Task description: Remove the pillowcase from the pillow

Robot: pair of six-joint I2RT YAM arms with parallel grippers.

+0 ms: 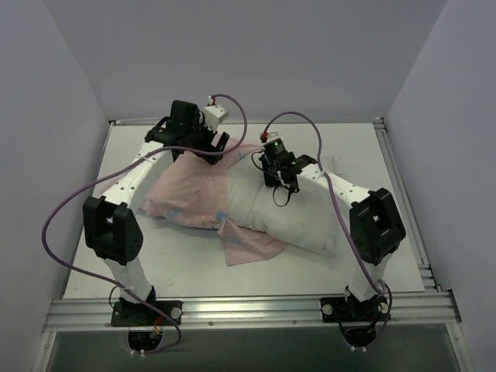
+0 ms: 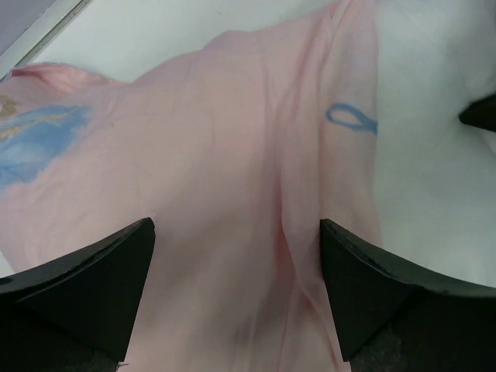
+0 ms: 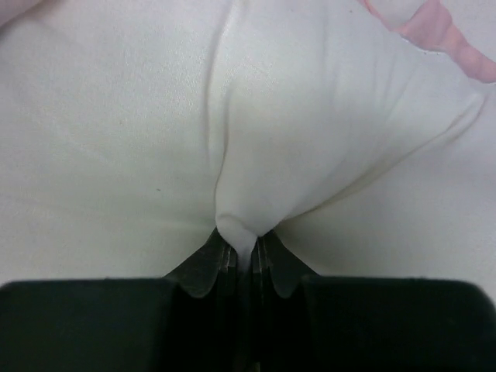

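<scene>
The white pillow (image 1: 291, 217) lies across the table's middle, its right half bare. The pillowcase (image 1: 190, 194), pale pink side out, covers its left half, and a flap (image 1: 248, 246) trails at the front. My left gripper (image 1: 208, 149) hangs open over the pink fabric (image 2: 232, 178), with a raised fold between the fingers (image 2: 364, 279); nothing is pinched. My right gripper (image 1: 280, 184) is shut on a pinch of the pillow's white cloth (image 3: 248, 232), and the pillow (image 3: 310, 116) bulges ahead of the jaws. A pink edge (image 3: 434, 31) shows at the top right of the right wrist view.
The white table (image 1: 341, 147) is bordered by metal rails (image 1: 248, 308) at the front and right (image 1: 399, 186). Grey walls enclose the back and sides. Purple cables (image 1: 70, 201) loop from both arms.
</scene>
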